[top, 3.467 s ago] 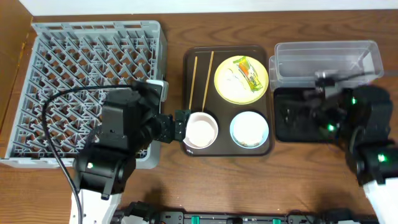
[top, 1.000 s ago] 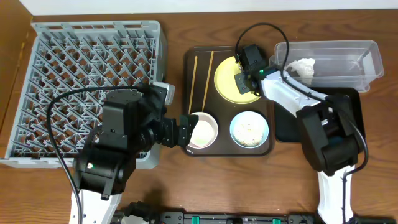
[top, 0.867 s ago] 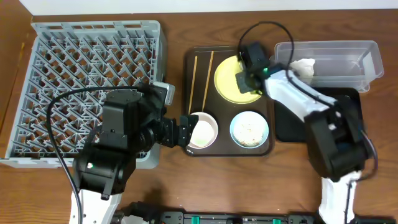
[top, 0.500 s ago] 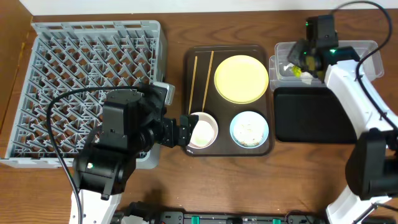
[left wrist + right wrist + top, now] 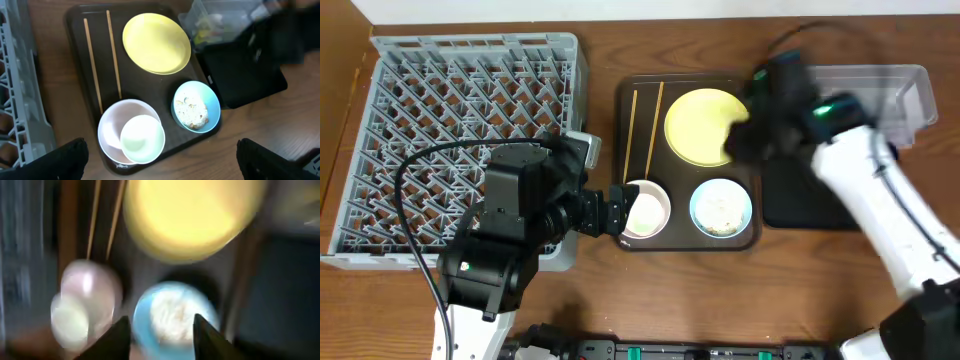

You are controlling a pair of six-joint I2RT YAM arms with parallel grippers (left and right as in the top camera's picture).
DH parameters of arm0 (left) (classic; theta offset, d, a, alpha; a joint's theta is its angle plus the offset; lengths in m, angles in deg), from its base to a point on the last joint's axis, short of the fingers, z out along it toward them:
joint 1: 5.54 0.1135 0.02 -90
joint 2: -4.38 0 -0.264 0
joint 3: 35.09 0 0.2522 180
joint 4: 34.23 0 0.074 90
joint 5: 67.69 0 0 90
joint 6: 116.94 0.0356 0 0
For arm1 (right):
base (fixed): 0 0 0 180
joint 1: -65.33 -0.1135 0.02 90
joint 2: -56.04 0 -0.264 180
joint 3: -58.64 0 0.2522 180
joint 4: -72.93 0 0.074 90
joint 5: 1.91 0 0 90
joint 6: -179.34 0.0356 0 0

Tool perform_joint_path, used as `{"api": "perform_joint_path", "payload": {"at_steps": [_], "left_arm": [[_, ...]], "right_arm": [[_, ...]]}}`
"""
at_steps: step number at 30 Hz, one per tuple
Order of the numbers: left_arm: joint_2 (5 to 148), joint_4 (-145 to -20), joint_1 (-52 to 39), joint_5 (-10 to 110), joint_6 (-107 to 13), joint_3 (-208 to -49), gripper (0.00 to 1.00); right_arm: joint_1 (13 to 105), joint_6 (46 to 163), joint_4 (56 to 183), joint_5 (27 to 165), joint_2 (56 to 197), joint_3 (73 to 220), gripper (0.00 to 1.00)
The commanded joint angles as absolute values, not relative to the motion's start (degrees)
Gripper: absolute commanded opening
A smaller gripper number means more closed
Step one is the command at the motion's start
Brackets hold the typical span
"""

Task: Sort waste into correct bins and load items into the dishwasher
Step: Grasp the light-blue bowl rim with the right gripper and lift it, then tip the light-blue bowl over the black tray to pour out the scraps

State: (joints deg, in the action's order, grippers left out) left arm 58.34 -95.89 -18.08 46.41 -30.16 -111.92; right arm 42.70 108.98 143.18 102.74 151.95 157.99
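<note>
The light blue bowl (image 5: 142, 305) of rice-like scraps lay just ahead of the right gripper (image 5: 161, 330), heavily blurred, with the yellow plate (image 5: 192, 215) beyond. Its fingers stood parted and empty. Overhead, the right arm hid much of the clear tub (image 5: 910, 85). The left gripper (image 5: 162, 160) hung spread wide over the white bowl (image 5: 115, 120).

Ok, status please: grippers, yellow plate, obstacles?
Left gripper open, empty, beside white bowl. Right gripper open, empty, over tray. Yellow plate bare; right arm over its edge.
</note>
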Motion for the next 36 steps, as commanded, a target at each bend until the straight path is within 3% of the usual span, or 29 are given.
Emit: {"api": "perform_joint_path", "payload": {"at_steps": [1, 10, 17, 19, 24, 29, 36], "left_arm": [[58.31, -95.96, -18.1, 47.33, -30.66, -113.21, 0.95], [58.31, -95.96, -18.1, 47.33, -30.66, -113.21, 0.95], [58.31, -95.96, -18.1, 47.33, -30.66, -113.21, 0.95], [58.31, -95.96, -18.1, 47.33, -30.66, -113.21, 0.95], [58.31, -95.96, -18.1, 47.33, -30.66, -113.21, 0.96], [58.31, -95.96, -18.1, 47.33, -30.66, -113.21, 0.95], [58.31, -95.96, -18.1, 47.33, -30.66, -113.21, 0.95]], "right_arm": [[31.11, 103.47, 144.6, 100.65, 154.32, 153.46, 0.37], [22.24, 106.1, 136.21, 91.57, 160.54, 144.46, 0.36], [23.42, 107.47, 134.35, 89.3, 164.5, 142.49, 0.13], [24.38, 109.05, 133.32, 89.37, 164.35, 142.6, 0.01], [25.47, 108.06, 133.52, 98.15, 162.03, 144.85, 0.01], [32.9, 108.26, 129.56, 117.72, 151.67, 145.27, 0.01], [50.39, 107.69, 129.93, 129.65, 147.26, 143.36, 0.01]]}}
